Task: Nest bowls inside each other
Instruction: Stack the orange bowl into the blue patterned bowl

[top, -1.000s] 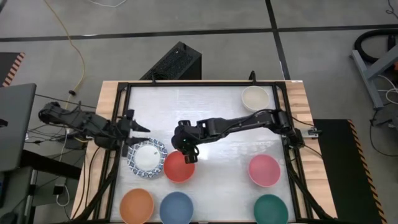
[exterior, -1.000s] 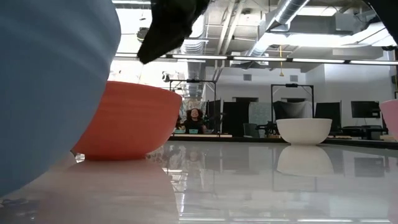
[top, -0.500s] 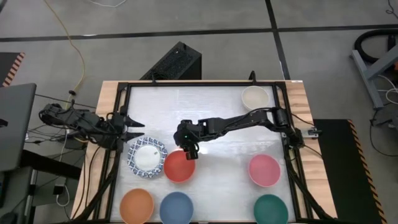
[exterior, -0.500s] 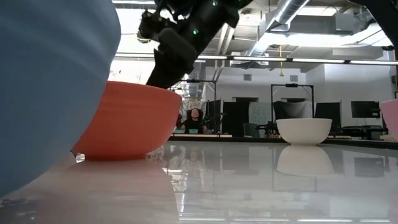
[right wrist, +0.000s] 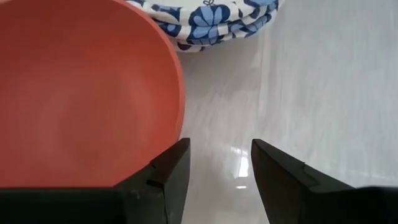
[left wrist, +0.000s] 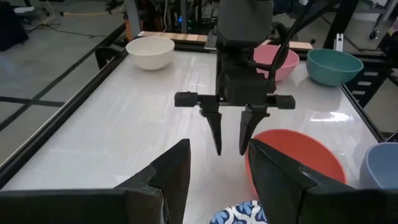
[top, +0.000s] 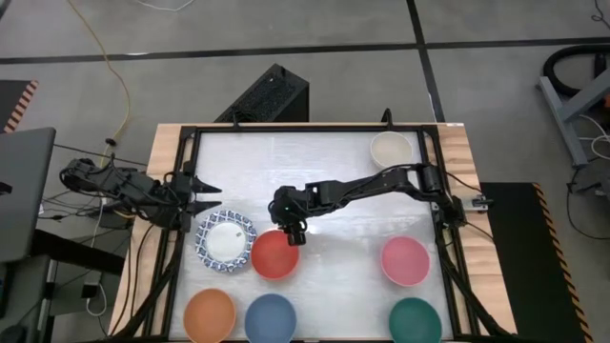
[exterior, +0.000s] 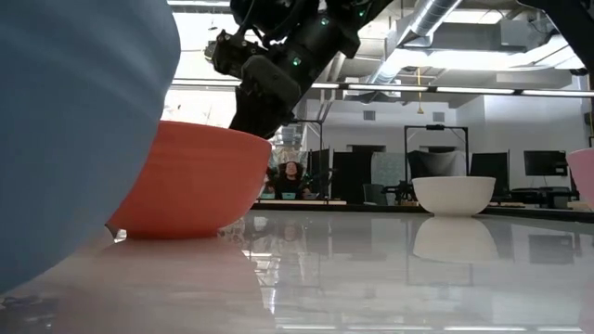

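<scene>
The left hand waits open and empty at the counter's left edge, just beside the blue-patterned bowl stack, clear of the working zone. The right hand hangs over the far rim of the red bowl, fingers spread and empty (pointing down). One finger stands outside the rim, which suggests a pinch on the bowl wall. The red bowl touches the patterned stack, probably its destination.
</scene>
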You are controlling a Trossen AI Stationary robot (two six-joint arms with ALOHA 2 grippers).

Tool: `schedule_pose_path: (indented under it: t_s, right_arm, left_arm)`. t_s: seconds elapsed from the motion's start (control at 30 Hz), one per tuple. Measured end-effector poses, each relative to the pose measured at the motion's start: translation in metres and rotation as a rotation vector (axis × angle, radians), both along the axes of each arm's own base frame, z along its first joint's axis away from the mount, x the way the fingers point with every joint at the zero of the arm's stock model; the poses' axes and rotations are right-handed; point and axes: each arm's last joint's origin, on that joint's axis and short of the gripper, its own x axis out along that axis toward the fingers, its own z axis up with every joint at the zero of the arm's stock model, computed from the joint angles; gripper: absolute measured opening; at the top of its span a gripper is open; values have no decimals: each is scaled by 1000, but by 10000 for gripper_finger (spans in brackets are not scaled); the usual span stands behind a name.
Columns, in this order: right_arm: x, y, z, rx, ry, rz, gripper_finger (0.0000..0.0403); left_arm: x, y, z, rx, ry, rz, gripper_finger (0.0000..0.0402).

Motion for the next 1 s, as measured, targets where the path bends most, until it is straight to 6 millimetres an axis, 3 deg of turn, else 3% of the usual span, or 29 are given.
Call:
schedule_pose_path:
  t_s: [1.0]
  right_arm:
    - [-1,2,0,28,6,50,188]
  left_arm:
    - [0,1,-2,9,15,18,151]
